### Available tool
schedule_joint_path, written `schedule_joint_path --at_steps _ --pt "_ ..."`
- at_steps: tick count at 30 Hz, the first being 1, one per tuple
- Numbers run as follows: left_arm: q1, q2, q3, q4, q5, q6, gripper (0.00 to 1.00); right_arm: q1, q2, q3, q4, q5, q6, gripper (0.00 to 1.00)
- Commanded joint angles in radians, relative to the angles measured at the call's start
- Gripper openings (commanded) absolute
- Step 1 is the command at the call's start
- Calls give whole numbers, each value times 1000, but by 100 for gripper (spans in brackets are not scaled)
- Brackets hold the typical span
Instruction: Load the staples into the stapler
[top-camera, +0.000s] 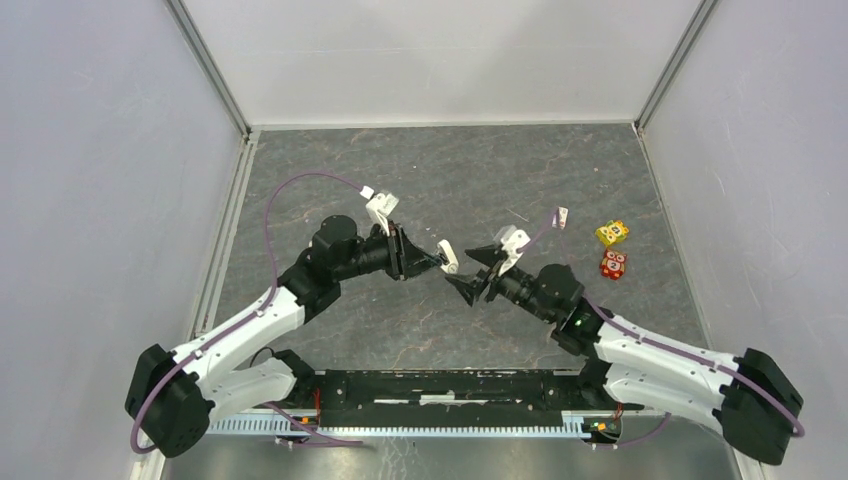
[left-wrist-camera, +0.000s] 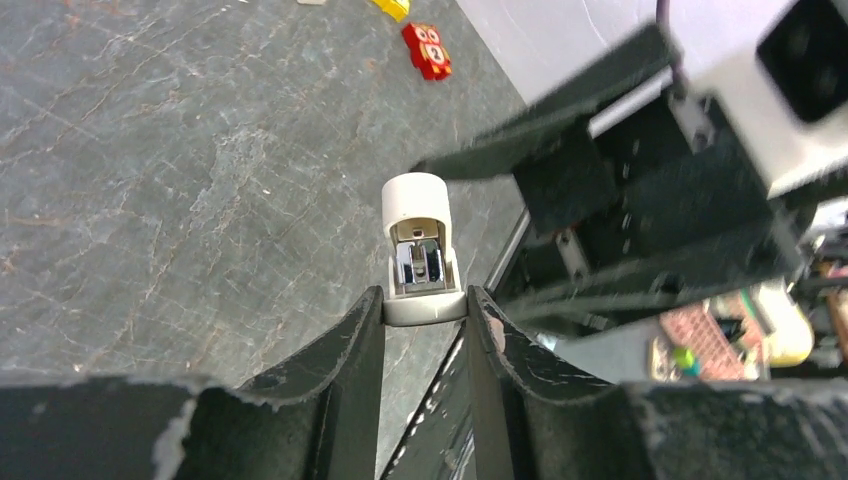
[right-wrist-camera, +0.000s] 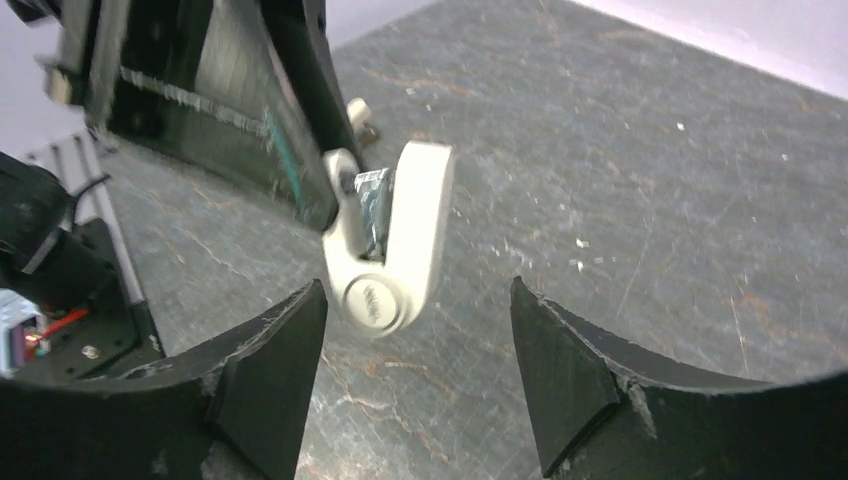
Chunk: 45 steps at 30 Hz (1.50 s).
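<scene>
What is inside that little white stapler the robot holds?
The open stapler, pinched by the left fingers, shows a shiny metal channel inside. Its white shell covers the rest, so staples cannot be made out.

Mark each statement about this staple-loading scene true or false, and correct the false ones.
1. The left gripper is shut on the stapler. True.
2. The right gripper also clamps the stapler. False: its jaws stand open, clear of it.
3. The stapler lies on the table. False: it is held up above it.
4. The stapler is hinged open, with metal showing inside. True.
5. The red cube is stacked on the yellow cube. False: both sit on the table, next to each other.
6. Both cubes lie on the right arm's side. True.
</scene>
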Motion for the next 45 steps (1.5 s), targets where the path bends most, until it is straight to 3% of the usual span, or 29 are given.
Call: schedule_joint_path --at_steps 1,6,11,15,18,21,25,28,30,31,32,33,38,41,45 --pt "-5 -35 61 -61 148 309 2 -129 -58 73 -11 -352 65 71" --pt "-7 -61 85 -118 281 418 2 -228 -30 135 7 -588 159 62" --pt "-5 -122 45 -69 385 485 2 -233 54 166 111 -778 250 68" --pt "-5 -156 18 -42 412 510 2 -233 102 171 149 -829 264 68" --pt "-6 -158 17 -34 434 513 2 -234 123 158 199 -848 286 57" --pt "-5 -156 14 -35 437 521 2 -233 140 127 310 -869 349 40" --pt "-5 -156 8 -35 439 531 2 -235 169 108 415 -898 412 26" --pt "-5 -159 11 -59 386 540 3 -234 182 107 454 -921 434 10" --pt "-5 -169 17 -83 311 519 24 -233 170 109 423 -908 401 1" --pt "-5 -176 19 -92 257 495 46 -233 161 114 376 -889 361 0" --pt "-4 -182 19 -101 207 459 61 -233 146 122 325 -858 303 0" --pt "-6 -189 23 -109 154 414 70 -235 129 135 246 -830 247 0" --pt "-2 -189 98 -232 141 247 76 -232 62 179 1 -678 4 0" --pt "-2 -158 132 -261 157 124 74 -230 25 166 -7 -610 -77 0" --pt "3 -143 140 -267 59 -23 69 -213 -23 132 56 -490 -130 0"
